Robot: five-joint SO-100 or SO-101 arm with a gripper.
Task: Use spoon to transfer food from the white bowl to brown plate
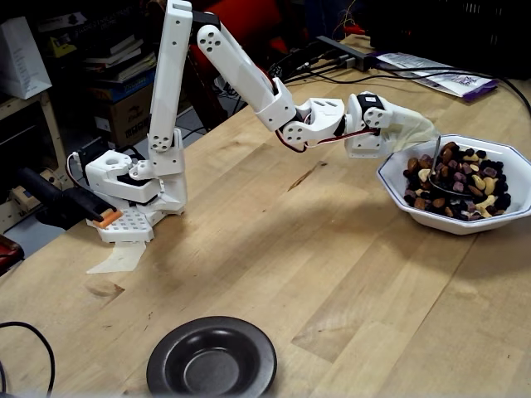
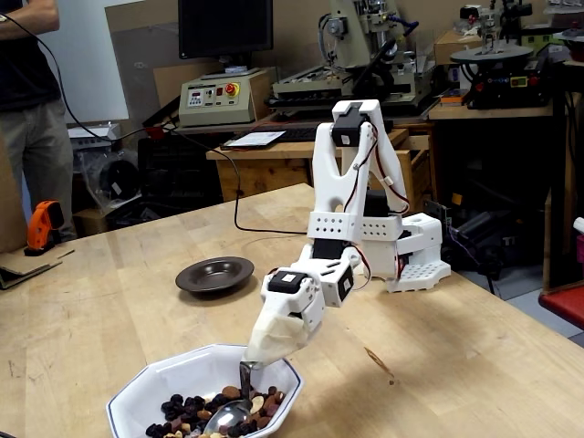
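Note:
The white bowl (image 1: 392, 177) sits at the right of a fixed view, full of the food (image 1: 465, 178), tan nuts mixed with dark pieces. My gripper (image 1: 412, 129), wrapped in beige tape, is shut on the spoon (image 1: 437, 168) and hangs over the bowl's left rim. The spoon's tip is down in the food. In another fixed view the gripper (image 2: 274, 336) points down, and the spoon's shiny bowl (image 2: 228, 418) rests on the food (image 2: 187, 415) in the white bowl (image 2: 173, 372). The brown plate (image 1: 166, 358) is empty at the table's front; it also shows behind the arm (image 2: 193, 276).
The arm's base (image 1: 133, 186) is clamped at the table's left edge. Papers (image 1: 440, 75) and cables (image 1: 332, 58) lie at the far side. A person (image 2: 32, 119) stands at the left, near an orange drill (image 2: 41, 224). A workbench with machines is behind.

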